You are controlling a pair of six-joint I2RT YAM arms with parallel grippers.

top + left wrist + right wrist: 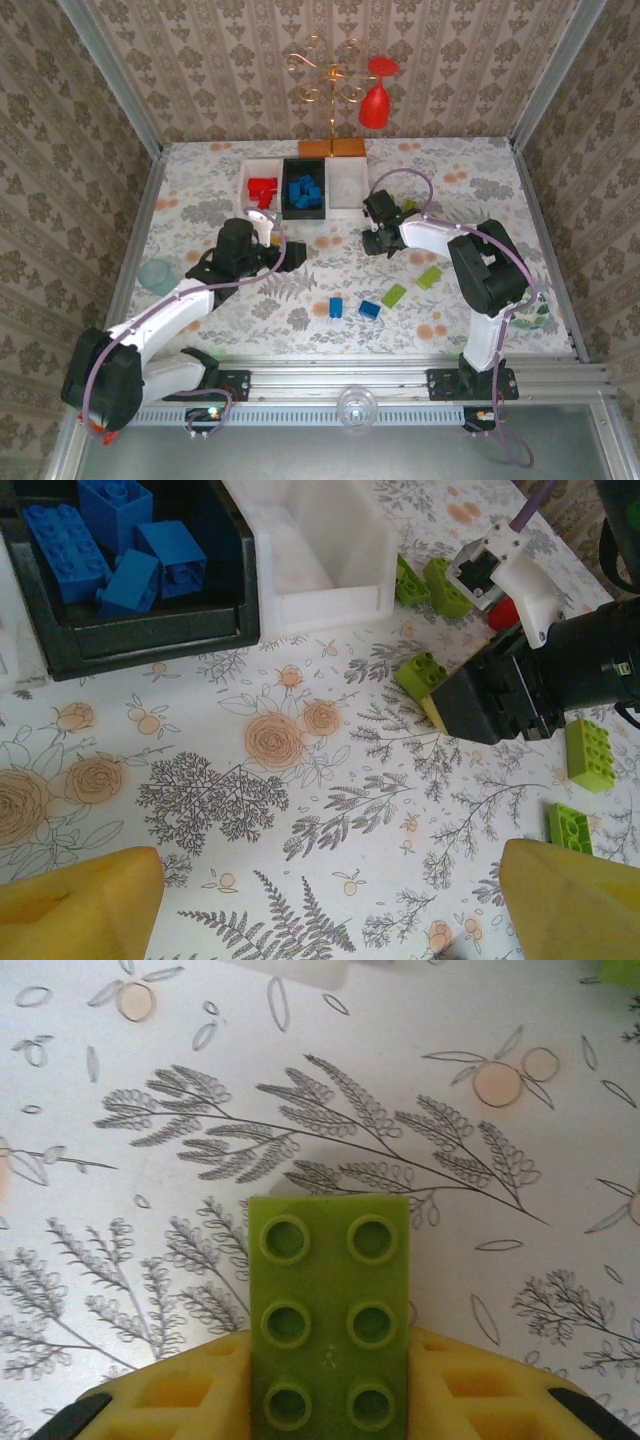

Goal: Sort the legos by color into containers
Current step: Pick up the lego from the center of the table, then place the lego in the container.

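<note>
Right wrist view shows my right gripper (330, 1392) clamped on the sides of a green brick (330, 1260), studs up. I can't tell whether it is on the table (120, 1050) or just off it. I'd raise it straight up before moving sideways, carry it over the near wall of the empty white bin (320, 600) beside the black bin (150, 635) of blue bricks (120, 540), and release low. My left gripper (330, 890) hangs wide open nearby, so I'd give it room.
</note>
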